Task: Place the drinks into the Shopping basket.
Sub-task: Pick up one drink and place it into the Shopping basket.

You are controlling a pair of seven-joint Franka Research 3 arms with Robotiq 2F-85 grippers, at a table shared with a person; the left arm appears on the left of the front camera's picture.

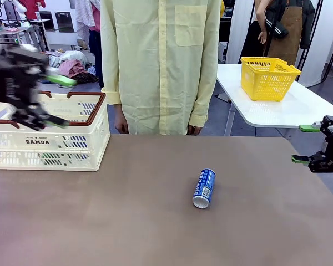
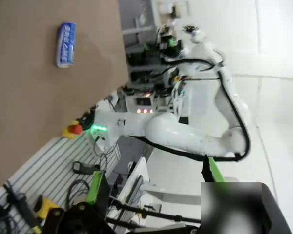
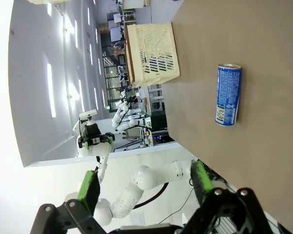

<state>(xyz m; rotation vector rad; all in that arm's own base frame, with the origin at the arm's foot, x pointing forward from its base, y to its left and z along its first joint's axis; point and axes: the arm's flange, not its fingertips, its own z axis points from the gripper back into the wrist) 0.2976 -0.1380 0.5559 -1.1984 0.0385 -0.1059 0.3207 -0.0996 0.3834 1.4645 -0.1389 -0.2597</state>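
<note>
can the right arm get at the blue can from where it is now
Probably yes. The blue can lies on its side on bare table, nothing around it. The right gripper hangs open at the table's right edge, with no object between it and the can.

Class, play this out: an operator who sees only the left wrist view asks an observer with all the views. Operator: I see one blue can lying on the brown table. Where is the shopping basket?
Observer: The cream Shopping basket stands at the table's far left corner, as the front view shows, well apart from the blue can.
Operator: Where is my left gripper relative to it?
Observer: The left gripper hangs open above the basket, holding nothing.
Operator: And the right gripper?
Observer: The right gripper sits open at the table's right edge, away from the can.
Operator: Is anyone at the table?
Observer: A person in a pale yellow shirt stands at the far side.
</note>
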